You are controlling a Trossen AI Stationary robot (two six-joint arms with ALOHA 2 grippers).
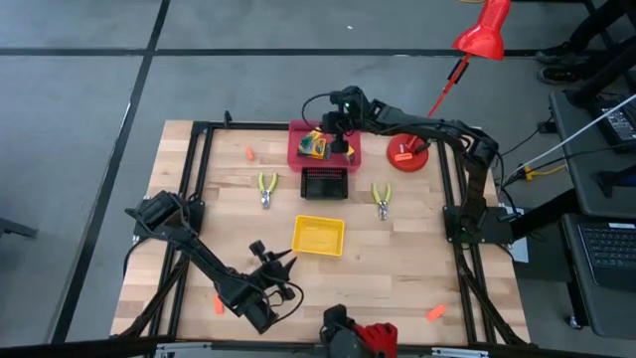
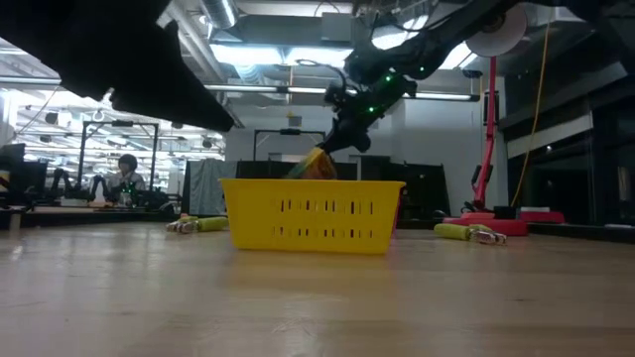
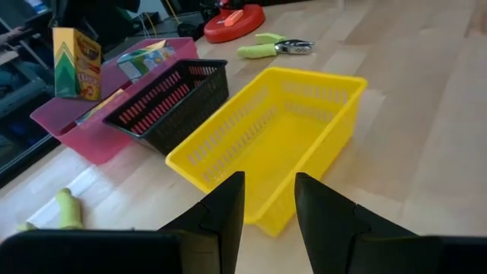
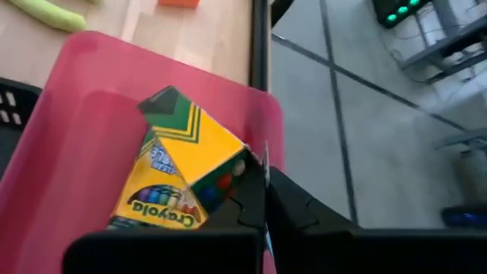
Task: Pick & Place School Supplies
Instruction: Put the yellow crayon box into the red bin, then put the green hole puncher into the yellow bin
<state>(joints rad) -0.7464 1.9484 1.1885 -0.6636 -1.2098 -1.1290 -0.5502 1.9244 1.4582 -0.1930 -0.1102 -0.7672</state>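
Crayon box (image 4: 179, 179): held over the red tray (image 4: 68, 144), near its far rim.
Right gripper (image 4: 262, 194): fingers pinched on the box's corner.
Left gripper (image 3: 268, 199): fingers parted, holding nothing, above bare wood at the yellow tray's (image 3: 304, 80) near end.
Pliers (image 1: 267, 187): on open table beside the black tray (image 1: 326, 183).

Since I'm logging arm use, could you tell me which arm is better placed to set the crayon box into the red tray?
The right gripper: it is shut on the crayon box directly above the red tray. The left gripper hovers open near the yellow tray.
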